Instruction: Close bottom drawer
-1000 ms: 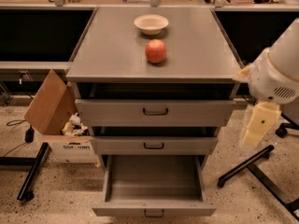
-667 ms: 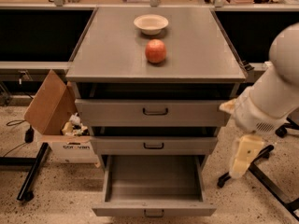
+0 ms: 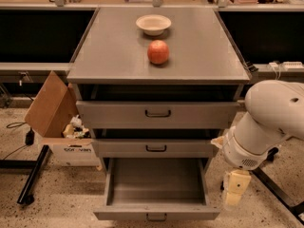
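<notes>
Bottom drawer (image 3: 156, 186): at 6 o'clock, pulled fully out.
Gripper (image 3: 236, 189): at 4 o'clock, just beside its right front corner; jaws' state I cannot tell.
Progress: I judge none; the whole push is left.

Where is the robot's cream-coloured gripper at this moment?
In the camera view, the cream-coloured gripper hangs at lower right, just beside the right front corner of the pulled-out grey metal bottom drawer.
</notes>
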`<state>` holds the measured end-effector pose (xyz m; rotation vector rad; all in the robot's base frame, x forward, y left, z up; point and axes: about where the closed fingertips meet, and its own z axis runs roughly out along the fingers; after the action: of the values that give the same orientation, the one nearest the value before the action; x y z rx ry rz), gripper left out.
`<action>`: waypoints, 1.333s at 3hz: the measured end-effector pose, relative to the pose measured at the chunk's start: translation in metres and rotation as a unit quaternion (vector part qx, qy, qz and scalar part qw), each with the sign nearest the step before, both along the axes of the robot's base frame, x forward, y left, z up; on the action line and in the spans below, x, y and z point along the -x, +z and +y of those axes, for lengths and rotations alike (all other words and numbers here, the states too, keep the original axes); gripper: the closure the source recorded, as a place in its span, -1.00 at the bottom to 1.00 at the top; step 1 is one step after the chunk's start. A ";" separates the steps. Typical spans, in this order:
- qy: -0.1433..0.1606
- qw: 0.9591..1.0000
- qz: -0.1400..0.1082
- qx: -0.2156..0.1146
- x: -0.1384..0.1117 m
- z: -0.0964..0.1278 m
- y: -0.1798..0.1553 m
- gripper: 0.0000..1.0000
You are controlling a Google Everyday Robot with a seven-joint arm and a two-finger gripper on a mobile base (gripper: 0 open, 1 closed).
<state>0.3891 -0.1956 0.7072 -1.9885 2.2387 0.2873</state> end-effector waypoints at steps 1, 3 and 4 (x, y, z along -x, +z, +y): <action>0.043 0.999 0.011 -0.008 -0.001 0.004 -0.079 -1.00; 0.112 0.992 0.053 -0.037 0.008 0.009 -0.241 -1.00; 0.108 0.991 0.077 -0.023 0.009 0.008 -0.295 -1.00</action>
<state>0.3798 -0.1877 0.4121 -2.2582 2.0785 0.5269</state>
